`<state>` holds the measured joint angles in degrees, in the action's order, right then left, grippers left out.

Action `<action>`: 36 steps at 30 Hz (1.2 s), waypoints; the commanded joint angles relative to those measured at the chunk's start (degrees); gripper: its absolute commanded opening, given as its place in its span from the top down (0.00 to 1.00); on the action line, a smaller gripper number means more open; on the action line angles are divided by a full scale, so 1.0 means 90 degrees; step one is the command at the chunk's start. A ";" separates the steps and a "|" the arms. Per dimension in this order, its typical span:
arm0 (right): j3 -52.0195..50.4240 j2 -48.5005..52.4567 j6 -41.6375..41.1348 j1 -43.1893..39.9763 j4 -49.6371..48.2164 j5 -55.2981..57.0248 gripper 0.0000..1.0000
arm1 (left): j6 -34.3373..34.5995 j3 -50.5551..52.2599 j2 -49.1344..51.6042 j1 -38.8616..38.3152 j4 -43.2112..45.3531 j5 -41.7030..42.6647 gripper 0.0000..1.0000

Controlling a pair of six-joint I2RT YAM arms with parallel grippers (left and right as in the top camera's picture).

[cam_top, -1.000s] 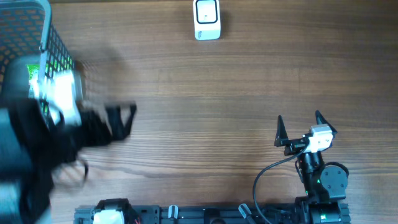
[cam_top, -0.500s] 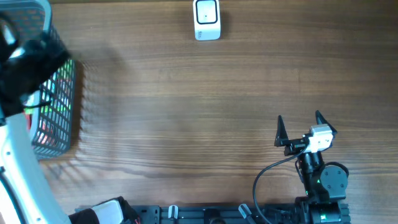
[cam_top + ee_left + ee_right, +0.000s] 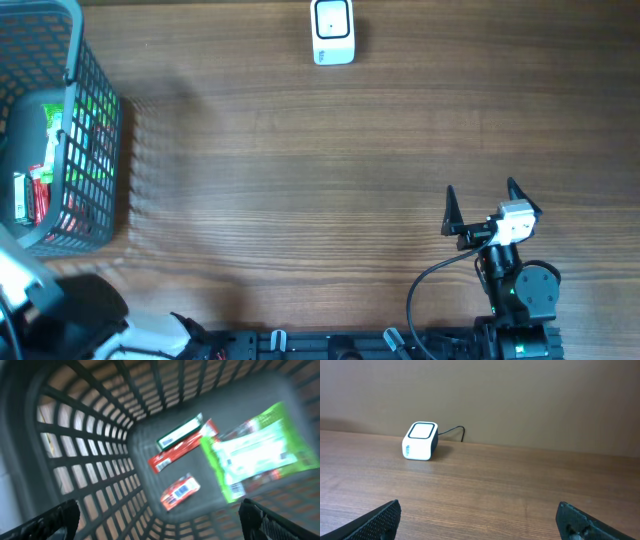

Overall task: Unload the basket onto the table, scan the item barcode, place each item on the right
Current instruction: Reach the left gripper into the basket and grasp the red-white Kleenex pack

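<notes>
Left gripper (image 3: 159,522) (jaws wide) faces into the basket (image 3: 90,460) — packets (image 3: 255,455) inside

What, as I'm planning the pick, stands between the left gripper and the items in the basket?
Nothing visible does. In the left wrist view the open left gripper looks down into the basket, and the green packet and red packets lie uncovered on its floor. Only the mesh walls hem them in.
</notes>
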<state>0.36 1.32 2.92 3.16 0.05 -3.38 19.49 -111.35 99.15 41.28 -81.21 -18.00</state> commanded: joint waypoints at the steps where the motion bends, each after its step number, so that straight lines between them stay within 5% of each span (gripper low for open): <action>1: -0.0007 -0.0015 0.0010 -0.0039 -0.0015 0.0036 0.00 | -0.0651 -0.0080 0.0804 0.0039 -0.0253 -0.0053 0.00; 12: -0.0007 -0.0015 0.0010 -0.0039 -0.0017 0.0036 0.00 | -0.1020 0.0738 0.2001 0.0041 -0.0185 0.0624 0.00; 16: -0.0007 -0.0012 0.0010 -0.0039 -0.0017 0.0036 0.00 | -0.1982 0.1197 0.2001 0.0039 0.0316 0.1875 0.00; 26: -0.0007 -0.0005 0.0012 -0.0039 -0.0015 0.0036 0.00 | -0.1977 0.2494 0.2001 0.0041 0.1520 0.1710 0.01; 32: -0.0007 -0.0005 0.0010 -0.0039 -0.0017 0.0036 0.00 | -0.1977 0.2603 0.2001 0.0041 0.1846 0.1710 0.44; 36: -0.0007 -0.0005 0.0010 -0.0039 -0.0015 0.0036 0.00 | -0.1977 0.2603 0.2001 0.0041 0.1892 0.1710 0.44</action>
<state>0.36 1.32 2.92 3.16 0.05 -3.38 2.00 -88.29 116.71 41.41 -64.40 -3.07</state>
